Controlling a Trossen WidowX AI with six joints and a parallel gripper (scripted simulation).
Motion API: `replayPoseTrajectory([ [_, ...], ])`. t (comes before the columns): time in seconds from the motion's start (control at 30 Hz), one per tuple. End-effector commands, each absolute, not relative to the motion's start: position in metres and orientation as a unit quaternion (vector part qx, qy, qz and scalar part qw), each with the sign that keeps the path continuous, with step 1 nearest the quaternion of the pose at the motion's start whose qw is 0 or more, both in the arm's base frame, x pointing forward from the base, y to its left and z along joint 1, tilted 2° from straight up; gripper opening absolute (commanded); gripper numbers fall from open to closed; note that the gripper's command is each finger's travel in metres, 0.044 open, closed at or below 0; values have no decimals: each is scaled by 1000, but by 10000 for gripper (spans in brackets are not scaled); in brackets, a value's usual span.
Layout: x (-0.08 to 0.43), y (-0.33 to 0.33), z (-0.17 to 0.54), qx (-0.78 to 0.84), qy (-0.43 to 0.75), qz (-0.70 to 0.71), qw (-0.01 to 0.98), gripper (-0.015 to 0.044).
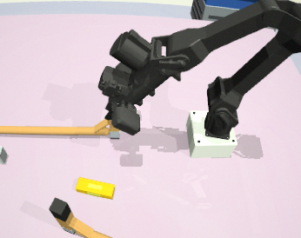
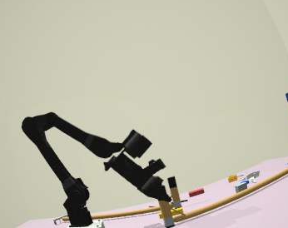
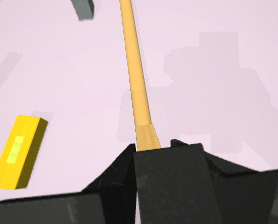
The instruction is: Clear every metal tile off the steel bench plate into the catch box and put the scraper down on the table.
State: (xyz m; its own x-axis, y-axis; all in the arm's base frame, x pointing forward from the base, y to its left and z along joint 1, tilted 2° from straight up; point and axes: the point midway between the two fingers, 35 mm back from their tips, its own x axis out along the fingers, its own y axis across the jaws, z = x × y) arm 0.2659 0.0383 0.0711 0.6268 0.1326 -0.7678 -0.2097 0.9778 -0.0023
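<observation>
Yellow block (image 1: 95, 188) (image 3: 23, 152) with a paler yellow-green patch, orange-tan pole (image 1: 43, 130) (image 2: 237, 195) (image 3: 135, 65), black arm (image 1: 235, 26) (image 2: 67, 129), pale pink tabletop (image 1: 43, 61) (image 2: 275, 200) (image 3: 90, 90)

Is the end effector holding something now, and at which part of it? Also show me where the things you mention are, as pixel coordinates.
Yes, the end effector (image 1: 111, 113) (image 2: 167, 200) (image 3: 135, 147) holds a long orange-tan wooden tool (image 1: 48, 130) (image 2: 241, 195) (image 3: 135, 65) by its upright handle end.
</observation>
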Motion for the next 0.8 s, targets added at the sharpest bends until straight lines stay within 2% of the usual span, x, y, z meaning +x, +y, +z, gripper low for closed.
replayPoseTrajectory([
  [0.0,267,33,72,-44,419,92,902,0],
  [0.77,272,18,74,-44,415,91,904,0],
])
